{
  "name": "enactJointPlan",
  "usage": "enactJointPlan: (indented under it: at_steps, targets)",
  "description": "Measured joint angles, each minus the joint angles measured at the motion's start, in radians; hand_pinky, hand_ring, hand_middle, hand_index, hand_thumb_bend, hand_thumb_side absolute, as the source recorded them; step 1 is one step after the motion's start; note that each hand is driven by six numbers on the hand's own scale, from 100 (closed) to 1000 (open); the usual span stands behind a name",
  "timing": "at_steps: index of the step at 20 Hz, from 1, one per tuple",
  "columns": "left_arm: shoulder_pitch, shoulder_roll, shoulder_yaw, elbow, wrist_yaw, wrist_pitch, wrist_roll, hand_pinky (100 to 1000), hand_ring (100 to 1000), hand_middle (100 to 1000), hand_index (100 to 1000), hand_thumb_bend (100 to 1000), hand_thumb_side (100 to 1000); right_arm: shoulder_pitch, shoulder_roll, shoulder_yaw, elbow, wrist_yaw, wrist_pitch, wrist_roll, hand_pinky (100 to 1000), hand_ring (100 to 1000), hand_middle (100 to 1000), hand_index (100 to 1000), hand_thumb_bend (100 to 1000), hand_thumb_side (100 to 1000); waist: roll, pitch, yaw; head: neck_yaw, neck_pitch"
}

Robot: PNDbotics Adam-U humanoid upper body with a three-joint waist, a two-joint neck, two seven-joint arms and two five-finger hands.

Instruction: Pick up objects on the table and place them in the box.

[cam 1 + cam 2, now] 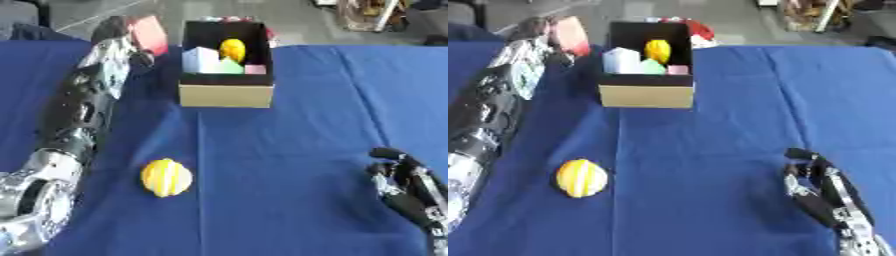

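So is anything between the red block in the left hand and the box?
Nothing visible. The left hand holds the red block just left of the box, whose top is open; only bare blue cloth lies below.

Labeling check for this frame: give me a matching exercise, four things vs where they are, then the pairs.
Things:
1. red block
2. striped yellow ball
3. yellow fruit
4. right hand

Places:
A. inside the box
B. resting at the lower right of the table
C. held in the left hand, left of the box
D. alone on the blue cloth, nearer than the box

Pairs: 1-C, 2-D, 3-A, 4-B
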Motion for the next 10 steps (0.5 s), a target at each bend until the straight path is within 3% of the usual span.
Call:
enactJointPlan:
  at_steps: [6,10]
  targets:
    - [-0.019,-0.072,-0.07,-0.052,0.047,-0.098,-0.023,704,547,522,785,121,185,0.004,0.0,0.0,0.0,0.0,0.003,0.004,755,665,746,803,100,226,0.0,0.0,-0.008,0.004,0.0]
    - [-0.019,-0.15,-0.099,-0.04,0.01,-0.126,-0.039,736,621,634,868,182,226,0.004,0.0,0.002,0.0,0.0,0.002,0.006,755,665,746,803,100,227,0.0,0.0,-0.014,0.005,0.0]
